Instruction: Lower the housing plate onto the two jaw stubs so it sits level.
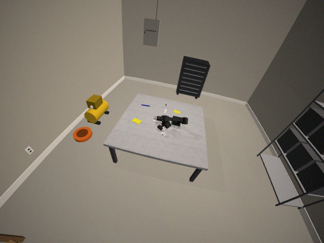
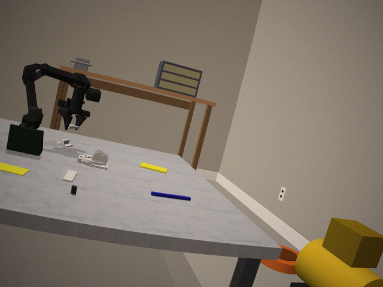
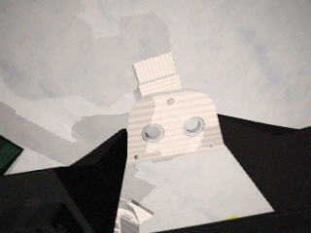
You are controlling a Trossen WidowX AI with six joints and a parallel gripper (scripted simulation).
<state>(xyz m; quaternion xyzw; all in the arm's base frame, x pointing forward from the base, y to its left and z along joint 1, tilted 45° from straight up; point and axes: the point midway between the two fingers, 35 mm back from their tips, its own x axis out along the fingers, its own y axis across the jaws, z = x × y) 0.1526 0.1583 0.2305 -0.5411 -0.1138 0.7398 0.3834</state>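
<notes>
My gripper [image 2: 71, 127] [image 3: 169, 125] is shut on the pale housing plate [image 2: 74, 126] [image 3: 170, 115], with one fingertip at each side edge. The plate has a rounded edge, two large ringed holes and several small ones. It hangs above the table. A pale stand with a ribbed block [image 1: 163, 133] [image 2: 64, 142] [image 3: 156, 73] rests on the table below, partly hidden by the plate in the wrist view. The pale jaw assembly with a rounded upright part [image 2: 93, 160] lies apart from it; a bit shows in the wrist view [image 3: 130, 218]. Its pins and stubs are too small to tell.
The dark green base block [image 2: 24, 139] stands beside the stand. Two yellow pads [image 1: 136, 121] [image 1: 176, 112], a blue bar [image 1: 145, 105] [image 2: 170, 196], a pale tile [image 1: 165, 111] [image 2: 70, 175] and a small black block [image 2: 73, 189] lie on the table.
</notes>
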